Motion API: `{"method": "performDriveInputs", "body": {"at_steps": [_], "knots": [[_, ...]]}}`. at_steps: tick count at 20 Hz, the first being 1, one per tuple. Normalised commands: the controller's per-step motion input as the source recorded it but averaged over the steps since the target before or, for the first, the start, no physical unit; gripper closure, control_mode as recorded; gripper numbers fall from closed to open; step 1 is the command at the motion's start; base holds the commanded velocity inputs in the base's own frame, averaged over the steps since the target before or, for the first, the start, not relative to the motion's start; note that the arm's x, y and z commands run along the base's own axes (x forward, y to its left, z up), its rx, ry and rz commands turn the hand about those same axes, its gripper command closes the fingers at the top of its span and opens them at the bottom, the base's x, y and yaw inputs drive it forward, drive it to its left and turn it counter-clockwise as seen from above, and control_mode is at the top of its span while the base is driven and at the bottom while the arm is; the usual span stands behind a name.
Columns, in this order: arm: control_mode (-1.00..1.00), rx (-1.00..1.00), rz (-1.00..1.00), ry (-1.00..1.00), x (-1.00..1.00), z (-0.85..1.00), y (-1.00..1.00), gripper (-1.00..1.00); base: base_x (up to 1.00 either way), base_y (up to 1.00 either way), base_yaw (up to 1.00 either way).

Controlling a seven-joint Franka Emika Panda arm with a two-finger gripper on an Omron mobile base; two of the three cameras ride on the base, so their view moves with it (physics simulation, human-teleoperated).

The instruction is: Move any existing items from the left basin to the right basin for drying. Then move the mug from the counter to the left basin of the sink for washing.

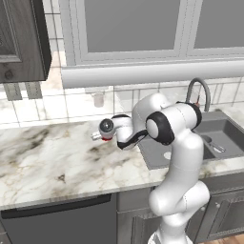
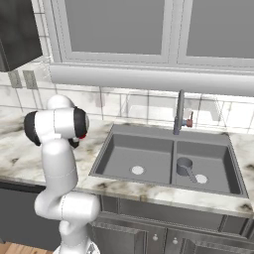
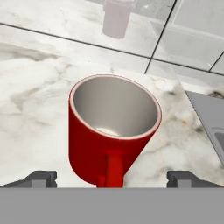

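Pincer (image 3: 112, 178) spread wide, fingertips either side of the red mug (image 3: 111, 133), not gripping it. The mug stands upright on the marble table (image 1: 47, 157), handle facing the hand. Its pale reflection shows behind it in the tiled wall. The grey handled vessel (image 2: 185, 166) is in the right basin (image 2: 208, 166); the left basin (image 2: 134, 156) holds nothing.
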Motion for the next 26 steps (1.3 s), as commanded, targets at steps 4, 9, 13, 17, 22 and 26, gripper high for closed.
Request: {"method": "performDriveInputs", "body": {"at_steps": [4,9,13,17,22,26], "knots": [[-1.0,0.0,0.03,0.0,0.0,-0.14,0.0,-1.0,0.0,0.0,0.0],[-1.0,0.0,0.04,0.0,0.0,-0.02,0.0,-1.0,0.0,0.0,0.0],[-1.0,0.0,0.02,0.0,0.0,0.0,0.0,1.0,0.0,0.0,0.0],[-1.0,0.0,0.01,0.0,0.0,0.0,0.0,1.0,0.0,0.0,0.0],[-1.0,0.0,0.0,0.01,0.0,-0.01,0.0,1.0,0.0,0.0,0.0],[-1.0,0.0,0.0,0.01,0.01,-0.01,0.0,1.0,0.0,0.0,0.0]]}}
